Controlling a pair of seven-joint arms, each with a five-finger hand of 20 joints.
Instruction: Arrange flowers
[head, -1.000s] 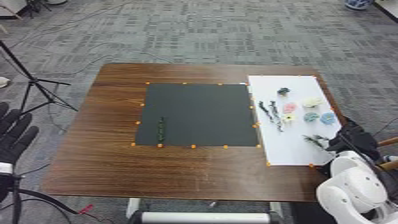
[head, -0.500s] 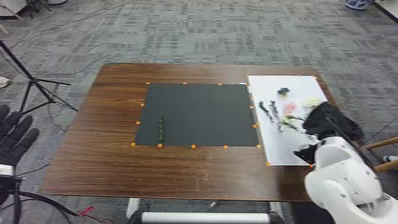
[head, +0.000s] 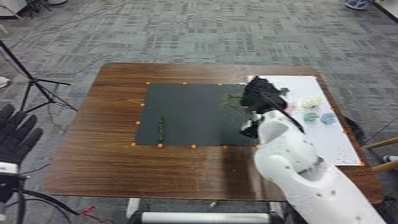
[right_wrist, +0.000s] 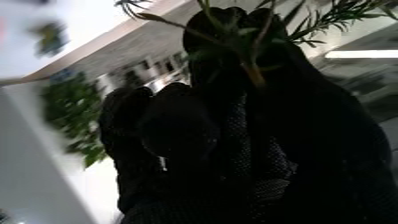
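Note:
My right hand (head: 264, 99) is over the right edge of the dark mat (head: 182, 107), beside the white sheet (head: 339, 145). In the right wrist view the hand (right_wrist: 222, 135) pinches a green leafy sprig (right_wrist: 253, 55) at its fingertips; the sprig (head: 233, 105) extends over the mat in the head view. One green stem (head: 162, 130) lies upright at the mat's lower left. On the sheet are a cream flower (head: 311, 102), blue flowers (head: 328, 118) and a small dark green piece (head: 283, 91). My left hand (head: 16, 140) is off the table's left side, fingers straight.
Small orange markers (head: 194, 146) line the mat and the sheet. Brown wood of the table (head: 115, 170) surrounds them. A black tripod (head: 34, 80) stands on the floor at the left, and a wooden chair part (head: 384, 143) is beyond the right edge.
From the sheet's right side, my right hand has swung left to the mat's edge, carrying the sprig off the sheet. The left hand has shifted slightly.

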